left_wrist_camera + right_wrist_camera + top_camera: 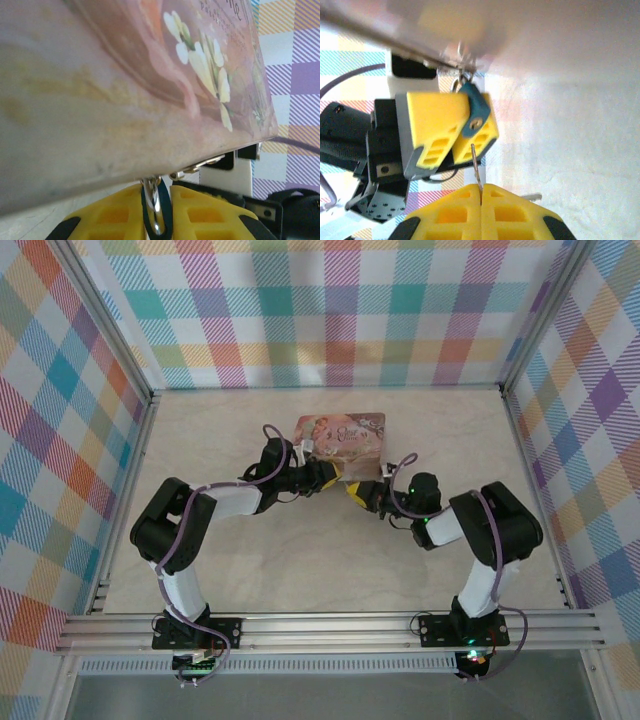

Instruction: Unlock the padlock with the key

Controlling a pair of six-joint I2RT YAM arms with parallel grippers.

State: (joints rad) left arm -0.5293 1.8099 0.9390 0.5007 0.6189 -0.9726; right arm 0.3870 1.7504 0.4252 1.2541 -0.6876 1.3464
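Left tool is narrow, clamped on the padlock. The lock's shackle hangs from the hasp on the near edge of the tin. Right tool is closed tight on the key, with the blade sticking straight out in front of it.

Relation that matters: in the right wrist view the blade's long axis points up at the lock's bottom face, where the keyhole looks toward the camera. The tip is just short of the keyhole, not touching, and a little to one side of it. The lock body sits tilted against the blade's line. I judge the push-in needs a small sideways correction and a matching tilt first. The right arm should do the travelling while the left only steadies.

Surface: pale and marbled, with the tin toward the far middle and both tools meeting at its near edge.

Room: plaid walls on three sides, aluminium rail across the near edge.
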